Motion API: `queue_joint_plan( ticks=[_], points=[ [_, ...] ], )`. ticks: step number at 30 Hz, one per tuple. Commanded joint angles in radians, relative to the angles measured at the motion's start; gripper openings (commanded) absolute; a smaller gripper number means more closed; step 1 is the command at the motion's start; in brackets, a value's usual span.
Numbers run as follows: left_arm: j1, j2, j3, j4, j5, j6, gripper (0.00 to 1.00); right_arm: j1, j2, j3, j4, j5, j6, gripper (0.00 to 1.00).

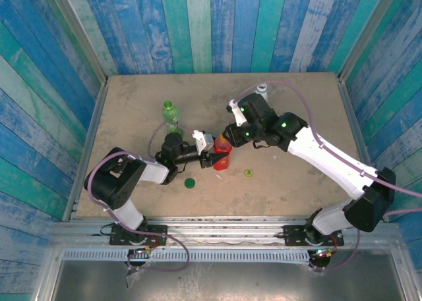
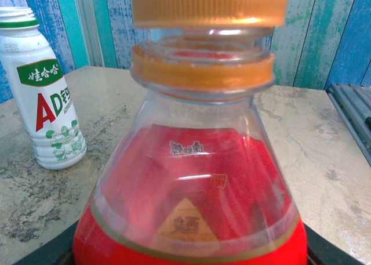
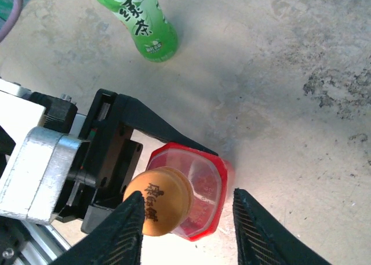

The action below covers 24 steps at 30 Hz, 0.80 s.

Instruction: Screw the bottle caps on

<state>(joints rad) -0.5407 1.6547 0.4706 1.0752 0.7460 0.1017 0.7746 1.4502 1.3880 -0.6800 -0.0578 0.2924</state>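
Orange cap (image 3: pixel 159 201) sits atop red bottle (image 3: pixel 200 187), directly under R gripper (image 3: pixel 188 193). R gripper is part open and closing, holding nothing. One finger (image 3: pixel 124 230) looks right against the cap's side; the other is well clear, w/ a gap betw. it and the cap. In L wrist view, bare neck threads show betw. cap and orange neck ring (image 2: pixel 203 73); can't tell how far cap is wound on.

L gripper (image 1: pixel 213 159) is clamped on red bottle's body from the side. Bottle is upright on table (image 1: pixel 132 97), w/ black pads at both lower corners of L wrist view.

White bottle (image 2: pixel 49 97) w/ green-and-red label stands upright ahead of L gripper, off to its left per wrist cam. Green bottle (image 1: pixel 170 114) stands upright behind L gripper's wrist, farther up the table, apart from both grippers.

Dark green cap (image 1: pixel 190 182) lies flat on table near L gripper, on its near side. Yellow-green cap (image 1: pixel 248 173) lies on R gripper's near side, close to red bottle, not touching.
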Motion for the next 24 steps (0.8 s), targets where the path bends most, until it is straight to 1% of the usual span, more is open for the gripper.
queue_joint_plan(
  ticks=[1, 5, 11, 24],
  points=[
    [-0.005, 0.038, -0.01, -0.121, 0.004, 0.026, 0.59, -0.006, 0.013, 0.0, 0.003, -0.021, 0.001, 0.39],
    [-0.005, 0.035, -0.012, -0.122, 0.0, 0.027, 0.59, -0.006, 0.013, -0.031, -0.004, -0.057, -0.002, 0.39],
    [-0.006, 0.035, -0.011, -0.124, -0.001, 0.027, 0.59, -0.006, 0.001, -0.093, -0.024, -0.075, -0.004, 0.36],
    [-0.006, 0.034, -0.013, -0.128, -0.007, 0.028, 0.59, -0.005, 0.008, -0.218, -0.063, -0.072, -0.008, 0.32]
  ],
)
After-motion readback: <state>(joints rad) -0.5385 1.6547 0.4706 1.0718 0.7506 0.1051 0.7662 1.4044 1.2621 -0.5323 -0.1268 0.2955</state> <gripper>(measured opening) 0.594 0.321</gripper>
